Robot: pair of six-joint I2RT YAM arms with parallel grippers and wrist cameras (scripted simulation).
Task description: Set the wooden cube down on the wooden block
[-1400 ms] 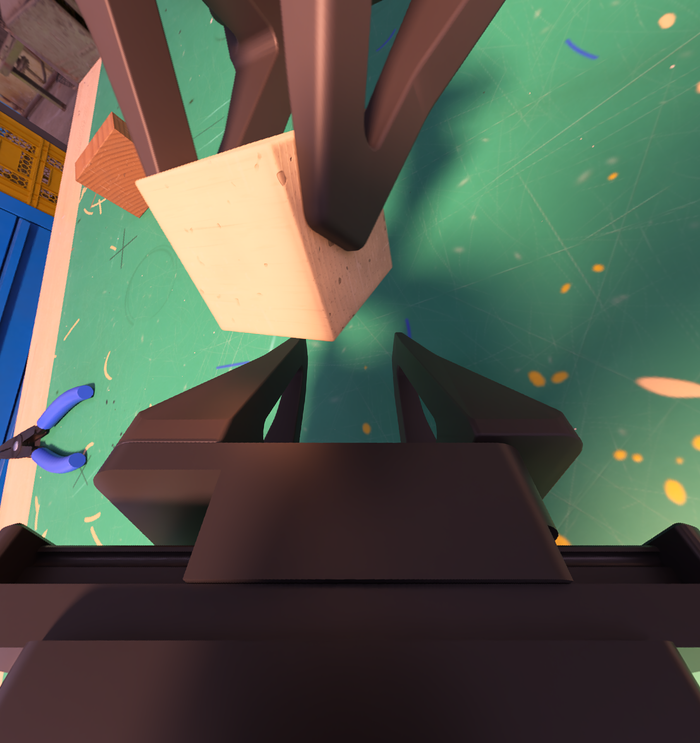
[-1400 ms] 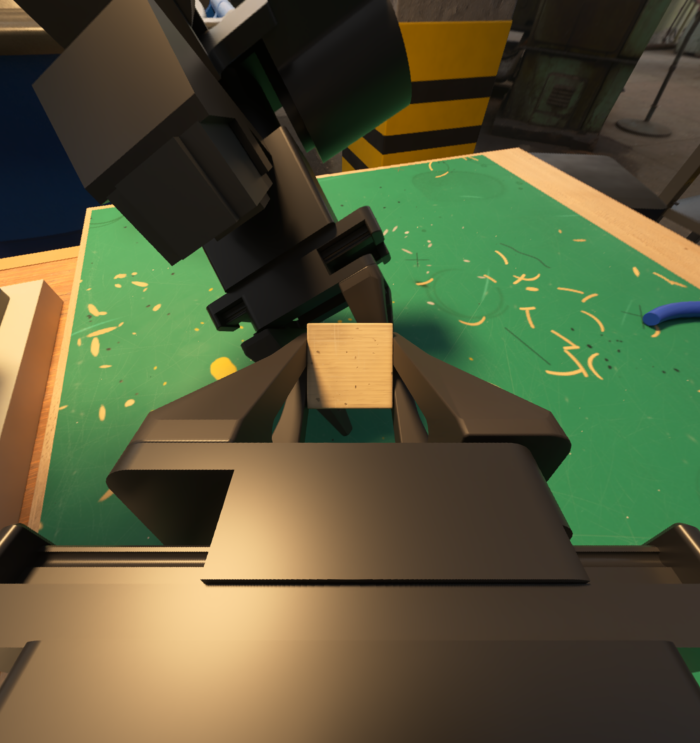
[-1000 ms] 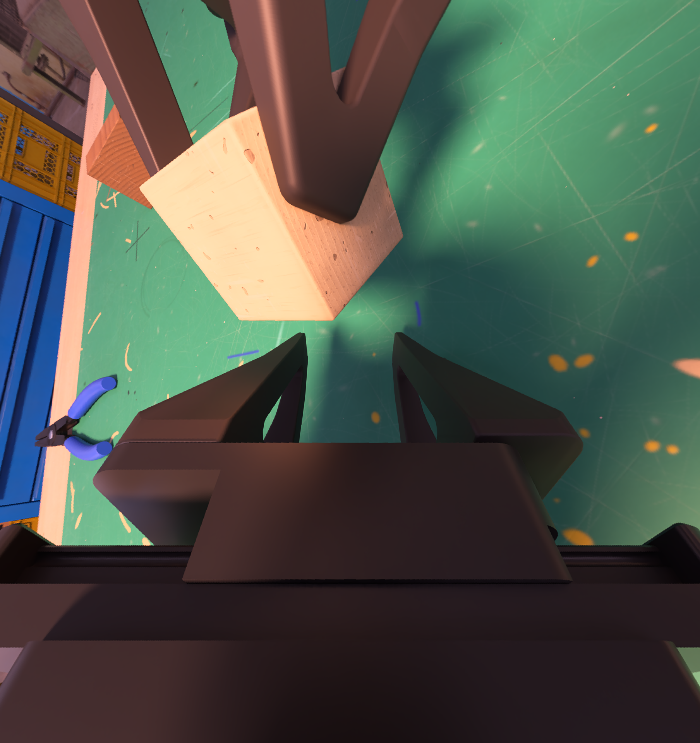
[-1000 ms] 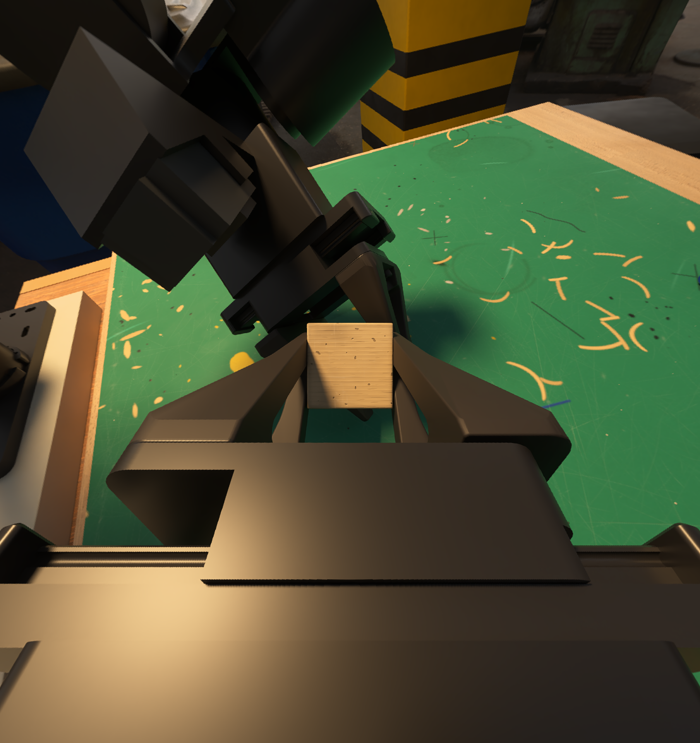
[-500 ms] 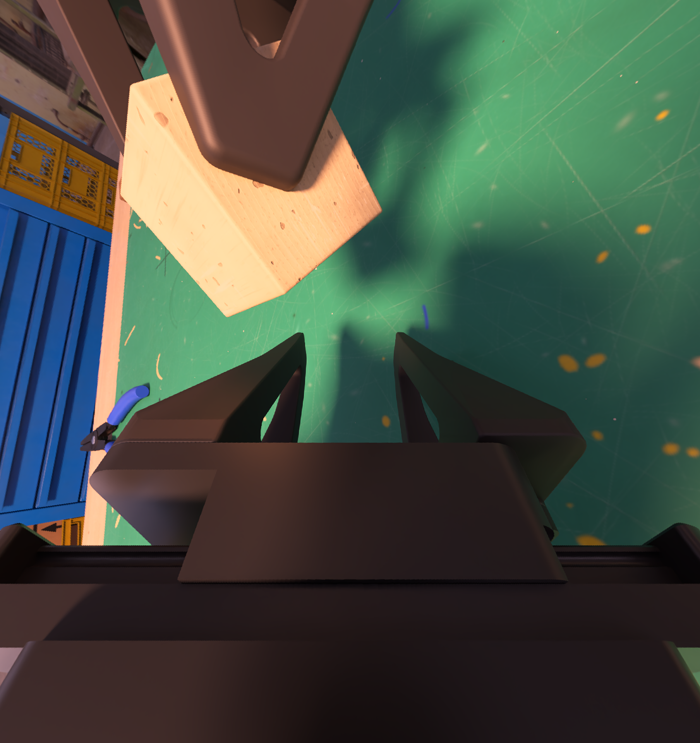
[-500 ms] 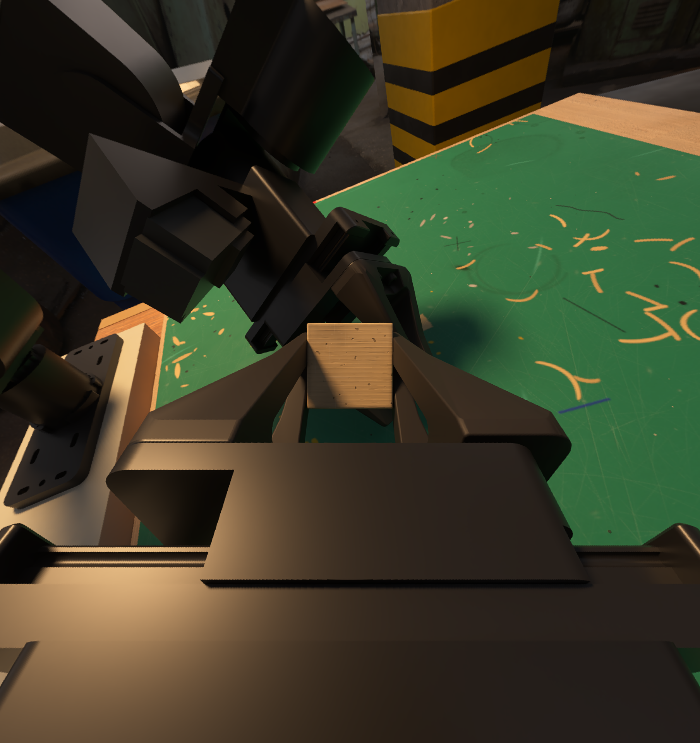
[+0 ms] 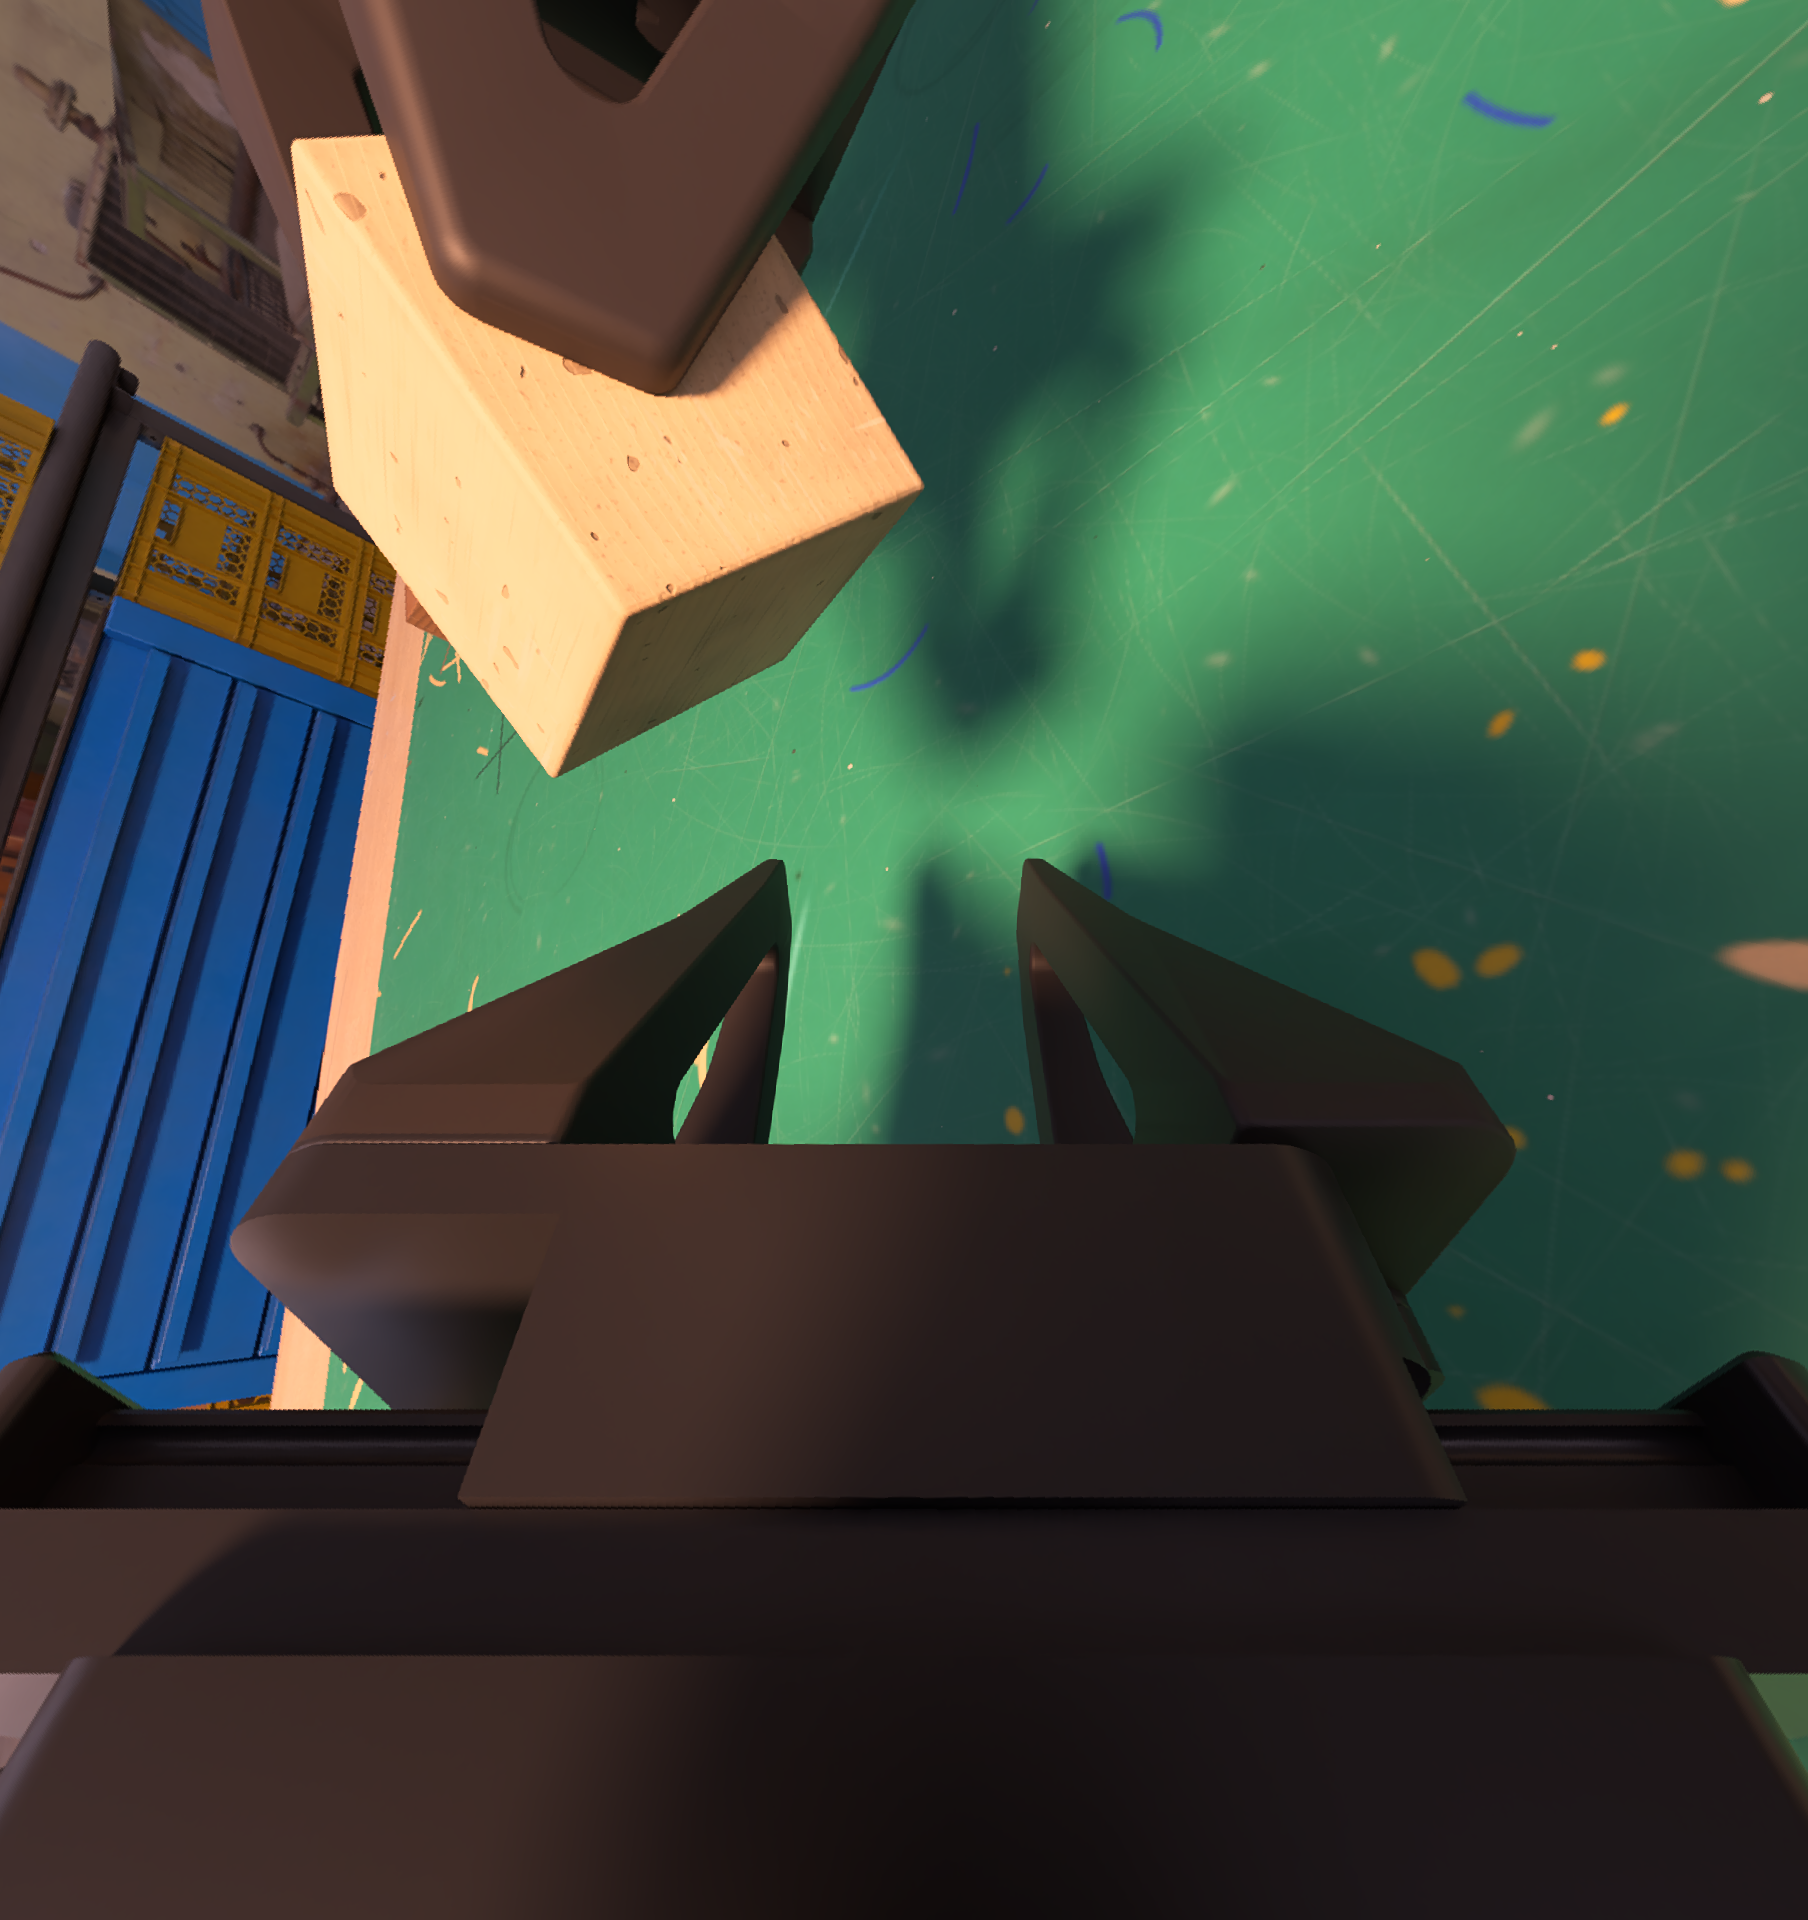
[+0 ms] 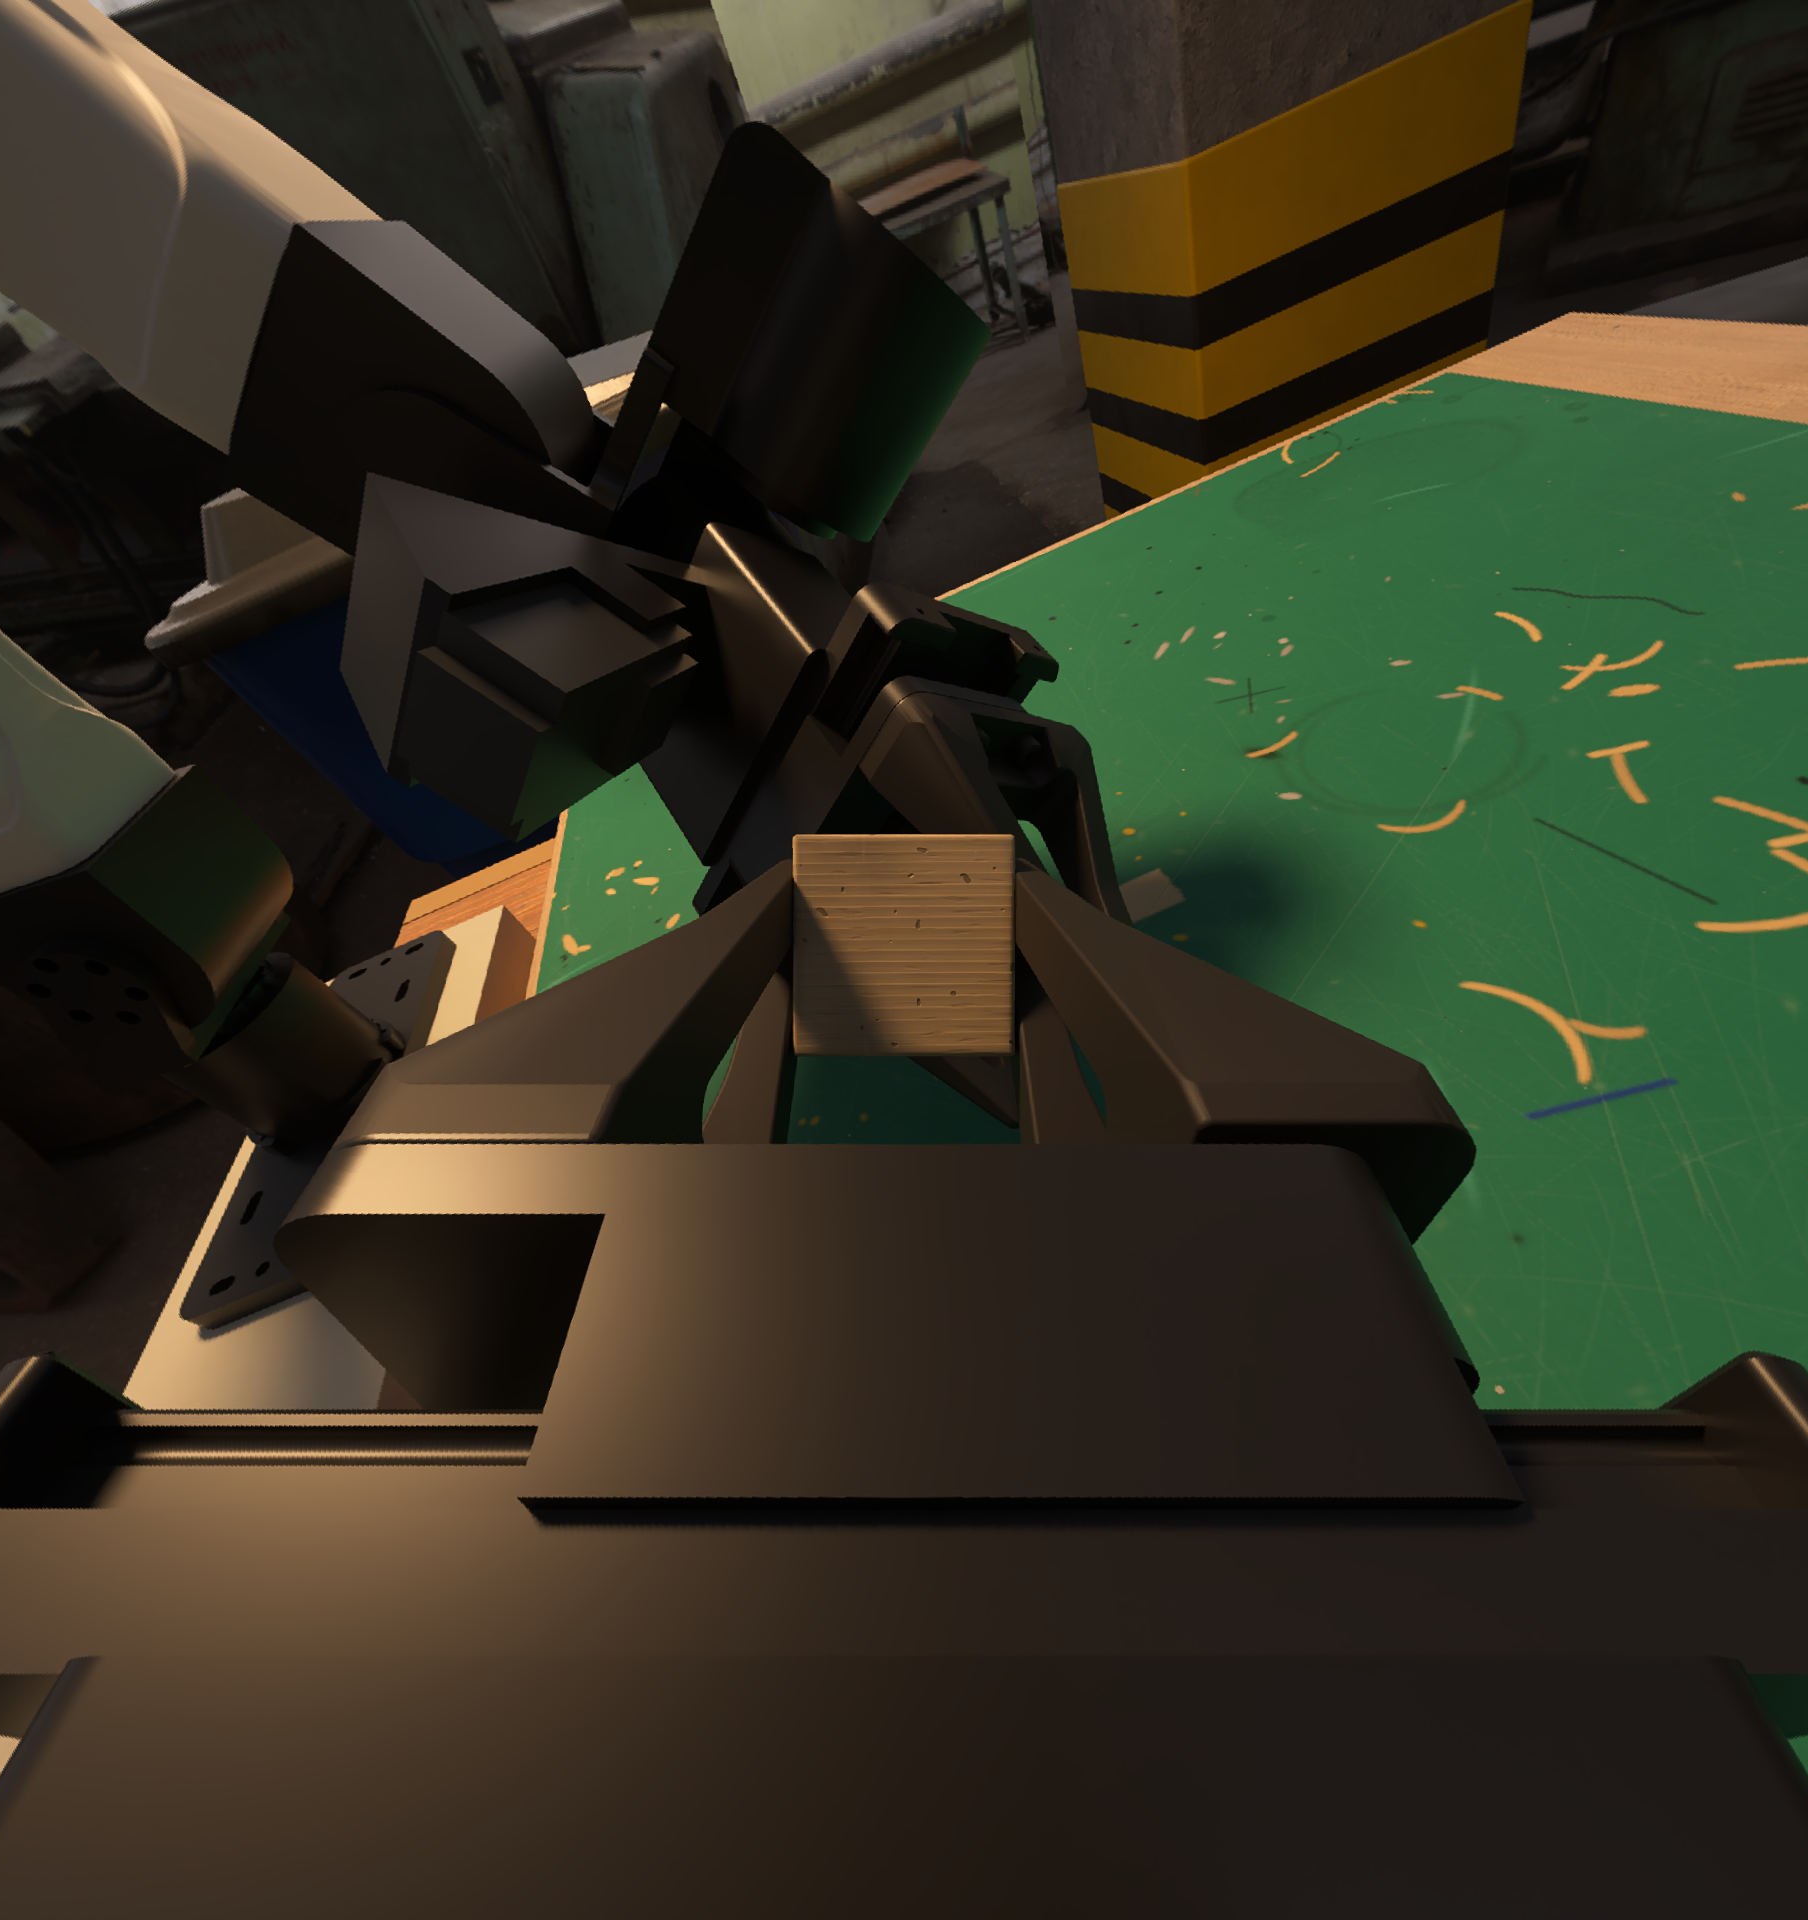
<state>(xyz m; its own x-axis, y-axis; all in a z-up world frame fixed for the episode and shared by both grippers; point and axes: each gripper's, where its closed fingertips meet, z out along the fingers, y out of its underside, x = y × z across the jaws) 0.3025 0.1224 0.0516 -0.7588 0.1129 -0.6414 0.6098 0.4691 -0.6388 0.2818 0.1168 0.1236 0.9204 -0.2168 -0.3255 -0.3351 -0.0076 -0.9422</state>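
Note:
My right gripper [image 8: 902, 878] is shut on the pale wooden cube [image 8: 902, 943] and holds it in the air above the green mat [image 8: 1399, 1039]. In the left wrist view the same cube [image 7: 567, 520] hangs at the upper left, pinched by the right gripper's dark fingers [image 7: 609, 208]. The reddish wooden block is almost wholly hidden behind the cube; only a sliver [image 7: 417, 621] shows at the mat's edge. My left gripper [image 7: 900, 883] is open and empty, lower than the cube and apart from it. It also shows beyond the cube in the right wrist view [image 8: 941, 748].
The table's wooden rim [image 7: 360, 987] borders the mat on the left. Beyond it stand a blue cabinet [image 7: 152, 987] and yellow crates [image 7: 245, 561]. A yellow-and-black pillar [image 8: 1284, 291] stands behind the table. The left arm's body [image 8: 526, 644] is close to the cube.
The right gripper has carried the cube up and away from my left gripper, toward the table's edge. The block is now hidden behind the cube. The blue pliers have left the view.

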